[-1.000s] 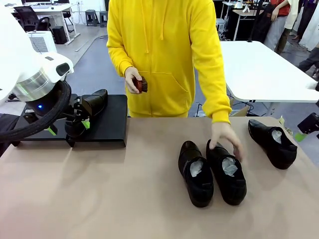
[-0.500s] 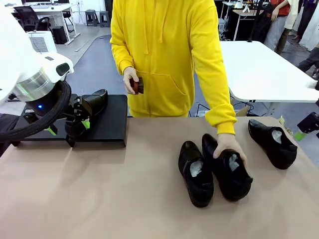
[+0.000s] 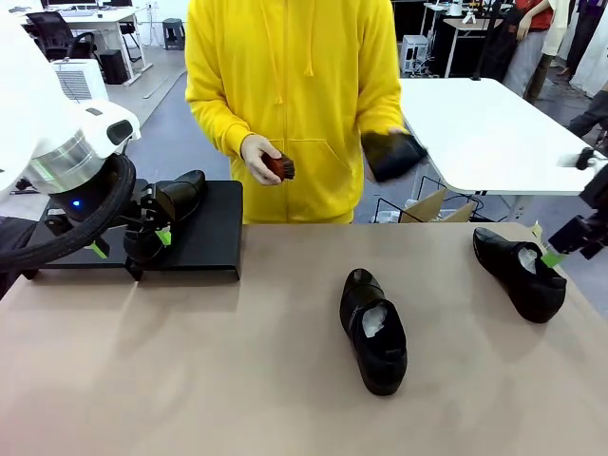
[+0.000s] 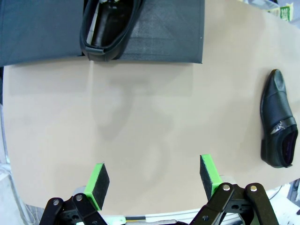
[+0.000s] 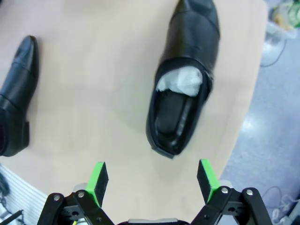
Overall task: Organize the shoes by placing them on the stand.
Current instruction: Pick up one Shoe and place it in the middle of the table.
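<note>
One black shoe (image 3: 180, 195) (image 4: 110, 26) lies on the matte-black stand (image 3: 214, 242) (image 4: 164, 37) at the far left. My left gripper (image 3: 133, 245) (image 4: 153, 180) hangs open just in front of it, holding nothing. A second shoe (image 3: 373, 331) (image 4: 279, 126) (image 5: 16, 93) lies mid-table with white paper inside. A third shoe (image 3: 521, 273) (image 5: 183, 101) lies at the right, and my open right gripper (image 3: 560, 249) (image 5: 152, 179) hovers over its heel end. The person holds another shoe (image 3: 392, 154) up in one hand.
The person in a yellow hoodie stands at the far edge with a small brown brush (image 3: 278, 166) in the other hand. A white table (image 3: 494, 133) stands behind at the right. The table's right edge (image 5: 243, 117) runs close beside the right shoe.
The person has picked one shoe up off the table middle and raised it to chest height. My right gripper has shifted slightly in over the right shoe. The left arm has not moved.
</note>
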